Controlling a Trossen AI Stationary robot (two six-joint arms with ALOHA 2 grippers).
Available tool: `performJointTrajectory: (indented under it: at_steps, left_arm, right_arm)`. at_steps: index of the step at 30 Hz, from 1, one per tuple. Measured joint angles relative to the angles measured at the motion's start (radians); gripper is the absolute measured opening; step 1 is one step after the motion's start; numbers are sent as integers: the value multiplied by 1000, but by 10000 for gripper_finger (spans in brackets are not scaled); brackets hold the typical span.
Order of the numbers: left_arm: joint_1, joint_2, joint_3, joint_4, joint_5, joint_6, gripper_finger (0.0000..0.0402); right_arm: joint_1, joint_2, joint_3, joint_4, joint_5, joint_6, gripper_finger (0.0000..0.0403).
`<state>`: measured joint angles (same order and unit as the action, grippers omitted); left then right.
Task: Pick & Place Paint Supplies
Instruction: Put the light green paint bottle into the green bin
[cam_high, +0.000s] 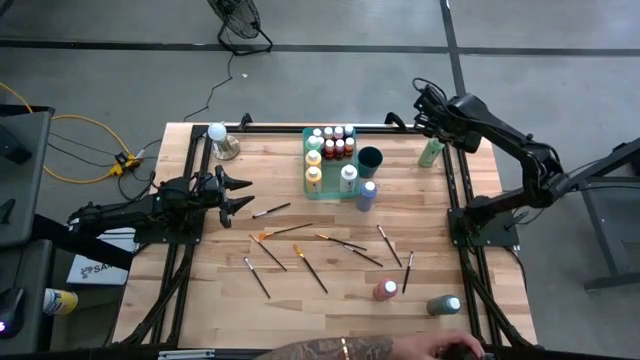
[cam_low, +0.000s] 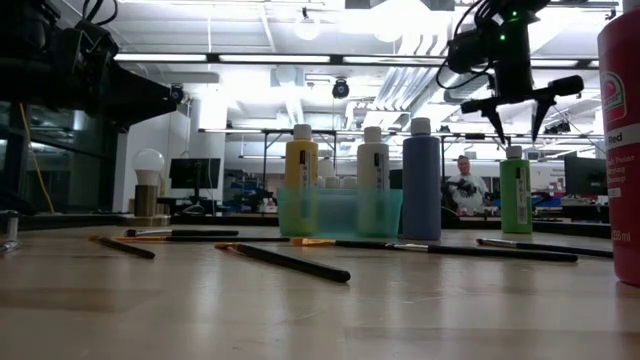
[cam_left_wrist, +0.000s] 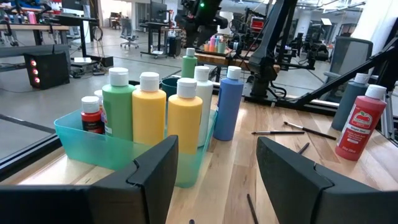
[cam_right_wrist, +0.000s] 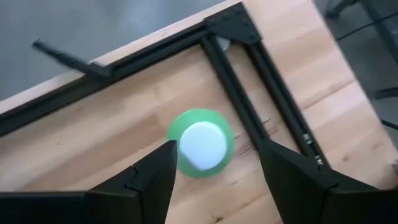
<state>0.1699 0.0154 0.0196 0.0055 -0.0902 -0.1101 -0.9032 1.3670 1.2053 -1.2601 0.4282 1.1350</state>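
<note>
A green bottle with a white cap (cam_high: 431, 152) stands upright on the table's far right corner; it also shows in the low view (cam_low: 515, 195) and from above in the right wrist view (cam_right_wrist: 200, 144). My right gripper (cam_low: 516, 128) hangs open just above its cap, fingers pointing down, touching nothing; it also shows in the high view (cam_high: 428, 115). My left gripper (cam_high: 245, 195) is open and empty at the table's left, pointing toward a teal bin (cam_high: 312, 188) that holds several bottles (cam_left_wrist: 149, 109). A blue bottle (cam_high: 367, 195) stands beside the bin. Several paintbrushes (cam_high: 300, 230) lie on the table's middle.
A dark cup (cam_high: 370, 158) stands right of the bin. A lamp with a white ball top (cam_high: 220, 140) stands far left. A red bottle (cam_high: 385, 290) and a grey bottle (cam_high: 443, 305) stand near the front right. A person's arm (cam_high: 340, 350) shows at the near edge.
</note>
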Motion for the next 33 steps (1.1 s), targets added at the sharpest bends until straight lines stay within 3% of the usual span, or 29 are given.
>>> performJointTrajectory:
  at_steps: [20, 33]
  left_arm:
    - [0, 0, 0, 0, 0, 0, 211]
    - [0, 0, 0, 0, 0, 0, 211]
  right_arm:
    - [-1, 67, -2, 32, -11, -13, 221]
    - [-3, 67, -31, 46, -16, -16, 131]
